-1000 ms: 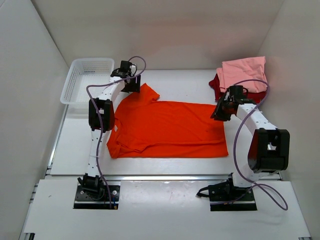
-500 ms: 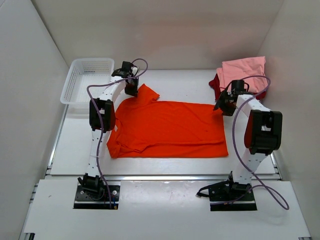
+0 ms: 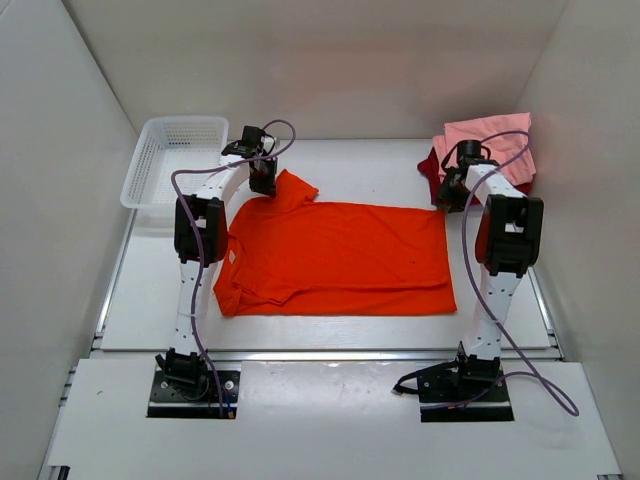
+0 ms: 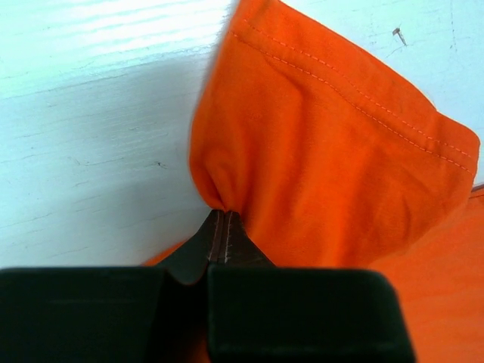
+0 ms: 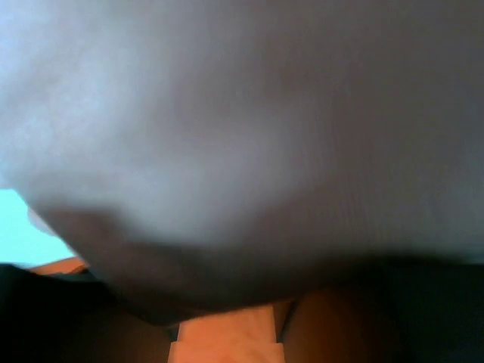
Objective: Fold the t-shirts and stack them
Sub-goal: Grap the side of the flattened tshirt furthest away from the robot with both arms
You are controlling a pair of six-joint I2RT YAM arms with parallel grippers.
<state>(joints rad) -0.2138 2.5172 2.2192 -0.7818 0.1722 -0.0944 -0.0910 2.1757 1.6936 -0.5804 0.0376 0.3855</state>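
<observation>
On the left: rises from the near base, folds forward at the elbow and reaches far across the white table (image 3: 150,300). Ends in the left gripper (image 3: 264,182), pointed down onto the far left sleeve of the bright orange cloth t-shirt (image 3: 335,255). Clenched there, seen from the wrist, with dark fingertips (image 4: 210,246) pressed together on a pinch of sleeve that fans out beyond them.

On the right: stands tall from the near base, elbow high, then angles down to the right gripper (image 3: 450,192) at the far right hem corner of the same shirt. Cannot tell from the blurred wrist view whether clamped or released.

Between them: spread flat across mid-table, collar left, hem right.

Farther back: a folded light pink cloth t-shirt (image 3: 495,140) stacked on a dark red cloth t-shirt (image 3: 431,166), just beyond the right gripper. At far left, a white plastic mesh basket (image 3: 165,160).
</observation>
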